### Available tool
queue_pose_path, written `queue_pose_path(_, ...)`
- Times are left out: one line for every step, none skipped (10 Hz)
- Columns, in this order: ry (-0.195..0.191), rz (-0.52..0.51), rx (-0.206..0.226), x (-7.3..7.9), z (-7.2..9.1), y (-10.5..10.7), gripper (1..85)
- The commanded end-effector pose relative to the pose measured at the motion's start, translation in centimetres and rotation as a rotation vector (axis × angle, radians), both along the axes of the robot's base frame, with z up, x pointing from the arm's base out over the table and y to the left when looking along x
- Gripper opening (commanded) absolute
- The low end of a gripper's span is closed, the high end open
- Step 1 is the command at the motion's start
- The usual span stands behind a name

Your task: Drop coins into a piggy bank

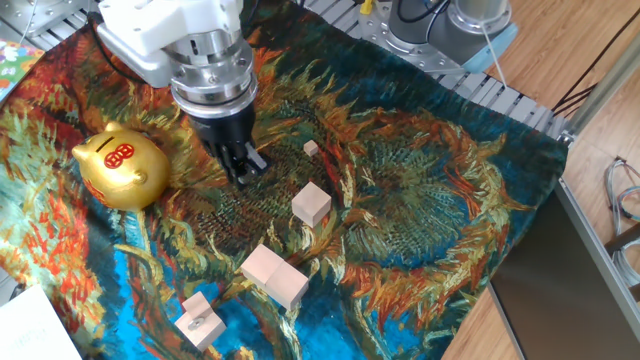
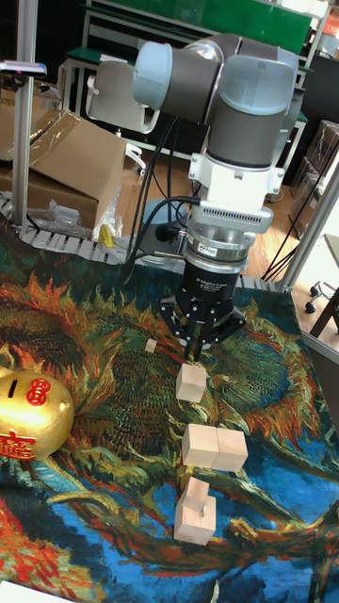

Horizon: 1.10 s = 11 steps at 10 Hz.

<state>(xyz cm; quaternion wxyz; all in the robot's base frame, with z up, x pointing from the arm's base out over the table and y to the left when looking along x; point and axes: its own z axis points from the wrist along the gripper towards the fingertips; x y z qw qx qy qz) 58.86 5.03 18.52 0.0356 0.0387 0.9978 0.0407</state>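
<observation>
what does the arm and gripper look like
The arm has fat grey joints with a pale blue cap, then a white wrist block and a ribbed silver ring. The gripper is black with three narrow dark fingers. Black cables loop beside the wrist.

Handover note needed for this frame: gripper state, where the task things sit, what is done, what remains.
Gripper: fingers close together above the cloth; whether they pinch a coin cannot be told.
Piggy bank: upright on the cloth, beside the gripper and apart from it.
Coin: one lies on a wooden block, against the small block.
Wooden blocks: lie scattered nearby.
Done: no deposit visible.
Left: get a coin to the bank's slot.
</observation>
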Motion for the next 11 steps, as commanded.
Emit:
queue_pose_path(-0.004, 0.096, -0.051, -0.1, 0.1, -1.1, 23.7)
queue_pose_path(-0.004, 0.105, -0.061, -0.1, 0.1, -1.4, 24.3)
queue_pose_path(-0.007, 0.108, -0.060, 0.0, 0.1, -1.3, 27.7)
queue_pose_path(-0.009, 0.120, -0.064, 0.0, 0.1, -1.4, 33.0)
queue_pose_path(-0.005, 0.123, -0.064, -0.1, 0.1, -1.4, 38.3)
queue_pose_path(0.000, 0.125, -0.064, 0.1, -0.1, -1.2, 43.3)
queue_pose_path(0.001, 0.131, -0.058, 1.2, -0.7, -0.4, 44.7)
queue_pose_path(0.002, 0.137, -0.060, 1.9, -1.4, -0.2, 45.7)
queue_pose_path(0.005, 0.139, -0.061, 2.3, -1.9, -0.1, 46.3)
queue_pose_path(0.006, 0.151, -0.076, 2.3, -1.9, -0.6, 46.0)
queue_pose_path(-0.001, 0.157, -0.058, 2.4, -1.9, -0.1, 45.7)
